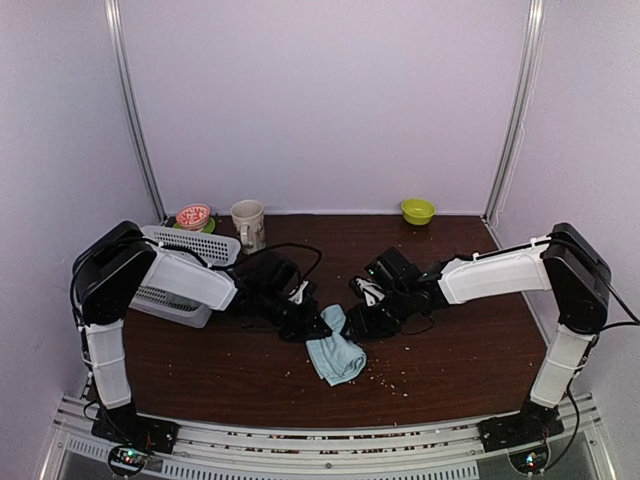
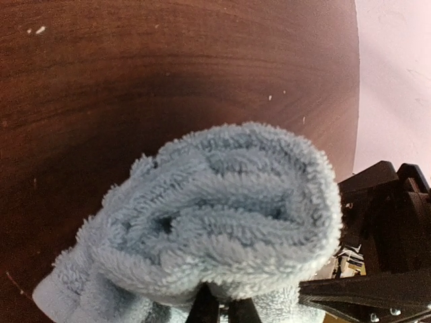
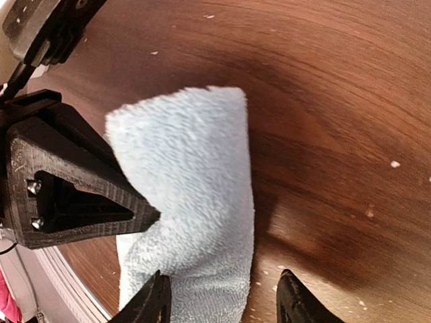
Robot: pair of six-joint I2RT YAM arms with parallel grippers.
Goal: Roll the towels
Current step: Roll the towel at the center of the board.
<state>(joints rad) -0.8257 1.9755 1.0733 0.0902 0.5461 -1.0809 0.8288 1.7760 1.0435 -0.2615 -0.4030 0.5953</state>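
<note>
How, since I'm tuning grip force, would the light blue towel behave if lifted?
Probably floppy: the light blue towel lies in soft folds. Likely light and not slippery, given its fluffy pile. The loose roll pinched in the left gripper could unwind once lifted.

Soft even light; dark shadow on table [image 2: 101, 67] beside towel [image 2: 229, 202]; wrist views possibly slightly blurred.

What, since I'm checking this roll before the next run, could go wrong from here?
The left gripper pinches only a small bit of the loosely bunched blue towel, so the roll may slip free or unwind. The open right gripper sits very close to the left one at the same towel, so they could collide. Crumbs on the table may cling to the cloth.
</note>
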